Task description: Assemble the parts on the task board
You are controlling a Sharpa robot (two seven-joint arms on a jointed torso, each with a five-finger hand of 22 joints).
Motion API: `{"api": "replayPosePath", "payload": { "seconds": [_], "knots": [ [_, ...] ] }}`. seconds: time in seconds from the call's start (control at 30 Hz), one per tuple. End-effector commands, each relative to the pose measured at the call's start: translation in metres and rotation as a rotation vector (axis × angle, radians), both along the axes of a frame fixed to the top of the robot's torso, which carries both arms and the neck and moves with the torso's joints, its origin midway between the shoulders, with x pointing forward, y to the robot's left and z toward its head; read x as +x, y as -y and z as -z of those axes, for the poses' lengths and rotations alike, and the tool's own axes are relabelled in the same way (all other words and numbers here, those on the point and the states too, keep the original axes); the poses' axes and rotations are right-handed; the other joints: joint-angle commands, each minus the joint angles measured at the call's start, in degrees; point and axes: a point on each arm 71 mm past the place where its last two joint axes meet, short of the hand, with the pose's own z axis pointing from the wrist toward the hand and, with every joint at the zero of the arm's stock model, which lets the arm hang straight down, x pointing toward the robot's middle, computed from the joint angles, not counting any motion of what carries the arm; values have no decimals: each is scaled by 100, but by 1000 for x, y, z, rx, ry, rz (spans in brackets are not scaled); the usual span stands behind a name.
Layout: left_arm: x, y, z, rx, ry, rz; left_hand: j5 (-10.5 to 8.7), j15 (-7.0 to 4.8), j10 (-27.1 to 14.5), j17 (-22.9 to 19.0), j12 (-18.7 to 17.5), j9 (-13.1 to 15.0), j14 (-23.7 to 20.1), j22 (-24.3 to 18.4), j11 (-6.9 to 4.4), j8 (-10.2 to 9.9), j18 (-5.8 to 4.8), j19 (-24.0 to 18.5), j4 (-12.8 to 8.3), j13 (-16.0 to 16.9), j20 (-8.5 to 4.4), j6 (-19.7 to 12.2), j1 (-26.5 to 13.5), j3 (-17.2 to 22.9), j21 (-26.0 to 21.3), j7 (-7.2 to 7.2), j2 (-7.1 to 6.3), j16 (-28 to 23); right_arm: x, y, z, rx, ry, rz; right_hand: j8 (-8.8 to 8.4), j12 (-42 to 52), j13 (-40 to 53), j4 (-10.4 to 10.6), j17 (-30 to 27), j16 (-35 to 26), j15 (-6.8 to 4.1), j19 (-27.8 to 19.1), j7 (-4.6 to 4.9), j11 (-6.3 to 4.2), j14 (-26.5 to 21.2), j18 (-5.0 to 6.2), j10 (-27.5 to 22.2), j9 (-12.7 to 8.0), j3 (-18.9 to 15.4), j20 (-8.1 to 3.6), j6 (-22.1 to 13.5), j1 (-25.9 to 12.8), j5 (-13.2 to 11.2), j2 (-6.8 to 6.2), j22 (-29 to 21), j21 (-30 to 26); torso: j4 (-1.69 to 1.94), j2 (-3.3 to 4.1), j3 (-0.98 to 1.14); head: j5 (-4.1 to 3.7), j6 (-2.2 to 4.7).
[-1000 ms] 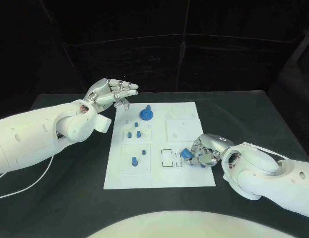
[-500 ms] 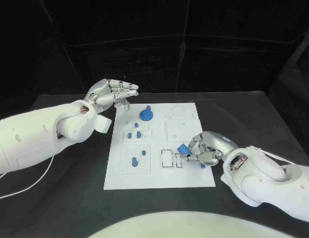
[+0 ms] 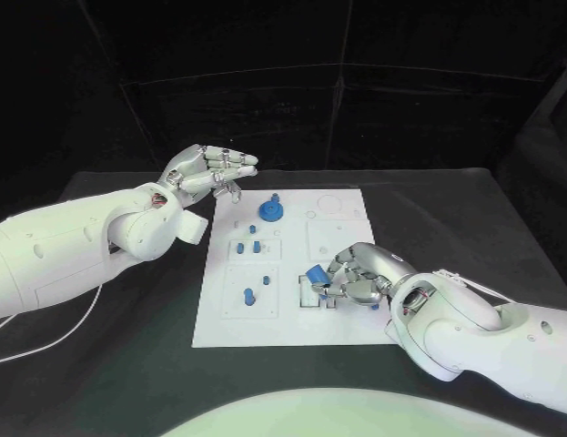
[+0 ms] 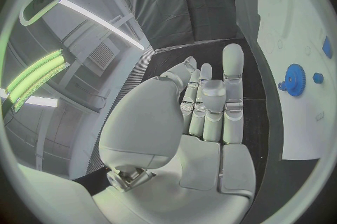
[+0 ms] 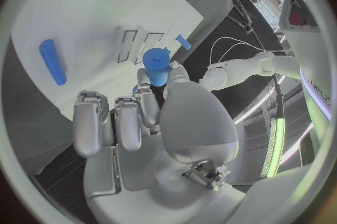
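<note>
The white task board (image 3: 349, 319) lies in the middle of the table. My right hand (image 3: 358, 279) hovers over the board's near right part and pinches a blue cylindrical part (image 3: 316, 273) (image 5: 156, 61) in its fingertips, just above the rectangular slots (image 5: 139, 42). A blue gear (image 3: 271, 211) (image 4: 294, 79) stands at the board's far end. Small blue parts (image 3: 247, 247) sit mid-board, and a long blue peg (image 3: 248, 295) (image 5: 53, 61) lies nearer me. My left hand (image 3: 212, 170) (image 4: 204, 117) is raised beyond the board's far left corner, fingers curled in, holding nothing.
The black table (image 3: 480, 218) spreads around the board on all sides. My left forearm (image 3: 60, 246) lies over the table's left side, with a white cable (image 3: 47, 341) trailing beside it. A dark curtain backs the table.
My right hand has carried the blue part leftward, from right beside the slots to above them. The left hand has stayed where it was.
</note>
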Motion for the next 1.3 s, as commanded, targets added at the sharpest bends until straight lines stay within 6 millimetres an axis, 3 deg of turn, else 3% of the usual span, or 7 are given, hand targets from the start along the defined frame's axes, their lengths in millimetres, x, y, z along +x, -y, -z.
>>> {"api": "replayPosePath", "payload": {
  "seconds": [0.03, 0.83, 0.87, 0.9, 1.1, 1.3],
  "knots": [
    [0, 2, -1, -10, -1, 13, 29, 8, -33, -6, 19, -2, -46, -6, -5, 20, 83, -34, -20, 5, 20, -20, 19, -20, -36, -8, 27, -28, 1, -3, 4, -22, -53, -1, 53, -30, -7, 45, 522, 17, -36, 122, -225, -13, 415, -31, 31, 260, -68, -49, 266, -156, -89, 30, 421, 29, -1, -2, 3, 11, -1],
    [-1, 3, -2, -10, -4, 17, 29, 8, -33, -6, 19, -2, -46, -6, -5, 20, 83, -34, -20, 5, 20, -20, 19, -20, -36, -8, 27, -28, 6, -14, 12, -85, -88, -3, 177, -71, 30, 57, 505, 4, -81, 122, -292, -68, 411, -32, 68, 407, -289, -91, 348, -508, -273, 222, 431, 29, -5, 1, 4, 45, -29],
    [-1, 3, -2, -10, -4, 17, 29, 8, -33, -6, 19, -2, -46, -6, -5, 20, 83, -34, -20, 5, 20, -20, 19, -20, -36, -8, 27, -28, 6, -14, 12, -85, -86, -2, 186, -79, 30, 54, 502, 2, -83, 122, -294, -70, 410, -32, 68, 419, -321, -93, 345, -560, -381, 234, 430, 28, -5, 1, 4, 45, -29],
    [-1, 2, -2, -10, -4, 17, 29, 8, -33, -6, 19, -2, -46, -6, -5, 20, 83, -34, -20, 5, 20, -20, 19, -20, -36, -8, 27, -28, 7, -14, 12, -86, -80, -1, 205, -99, 27, 51, 496, -3, -85, 118, -298, -73, 409, -31, 65, 447, -400, -98, 335, -682, -700, 266, 424, 23, -6, 0, 4, 45, -31],
    [-1, 2, -2, -9, -4, 16, 29, 8, -33, -6, 19, -2, -46, -6, -5, 20, 83, -34, -20, 5, 20, -20, 19, -20, -36, -8, 27, -28, 8, -14, 11, -78, -50, 11, 212, -348, -140, 66, 468, -27, -72, 80, -269, -44, 400, -16, -57, 516, -764, -89, 210, -1206, -1951, 298, 350, -27, -8, -3, 4, 41, -25],
    [-1, 1, -2, -9, -4, 15, 29, 8, -33, -6, 19, -2, -46, -6, -5, 20, 83, -34, -20, 5, 20, -20, 19, -20, -36, -8, 27, -28, 9, -14, 10, -73, -33, 16, 190, -595, -325, 70, 463, -37, -51, 60, -240, -21, 395, -8, -184, 538, -963, -74, 123, -1525, -2030, 227, 313, -54, -8, -6, 4, 41, -26]
  ]
}}
